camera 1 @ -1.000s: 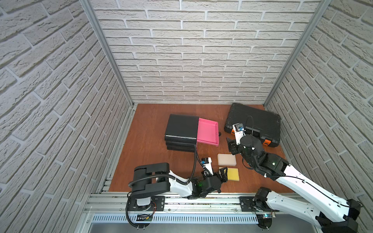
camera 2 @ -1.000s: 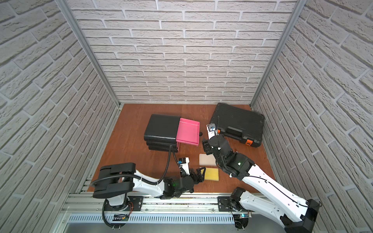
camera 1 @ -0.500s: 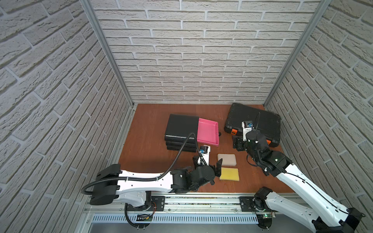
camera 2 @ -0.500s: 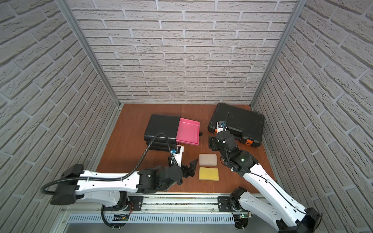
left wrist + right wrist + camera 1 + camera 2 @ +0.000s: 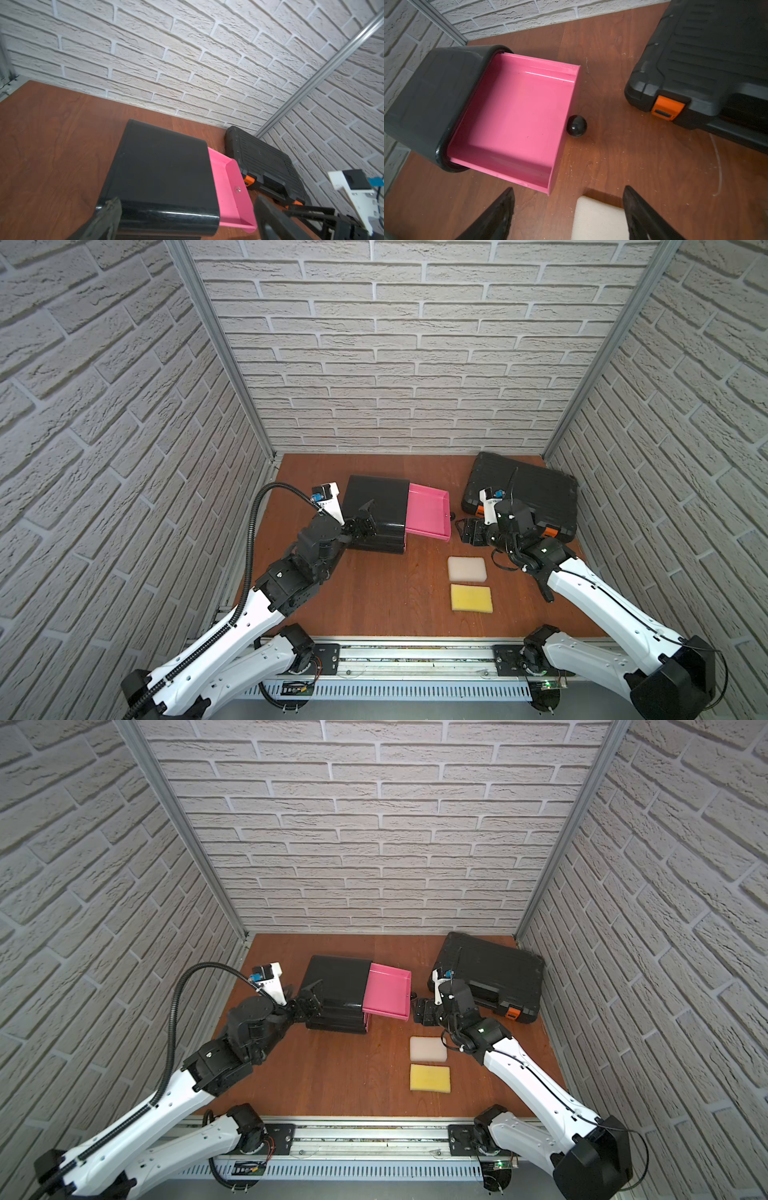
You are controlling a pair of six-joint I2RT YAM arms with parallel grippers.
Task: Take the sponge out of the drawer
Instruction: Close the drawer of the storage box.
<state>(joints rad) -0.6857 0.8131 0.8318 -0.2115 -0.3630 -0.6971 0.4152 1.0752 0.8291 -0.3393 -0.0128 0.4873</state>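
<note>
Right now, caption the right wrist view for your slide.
Open pink drawer, nothing visible inside; white sponge on the table outside.

Cabinet [image 5: 376, 506] sits on the table [image 5: 374, 597], left of centre, drawer [image 5: 428, 512] sticking out to its right. Case [image 5: 536, 489] lies further right, in the back corner. In front of the drawer, on the table: far sponge [image 5: 466, 569] — near sponge [image 5: 471, 597] just before it.

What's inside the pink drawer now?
Nothing visible: pulled-out part of the pink drawer is bare. Its back end, inside the black cabinet, is hidden. Outside lie the white sponge and yellow sponge.
</note>
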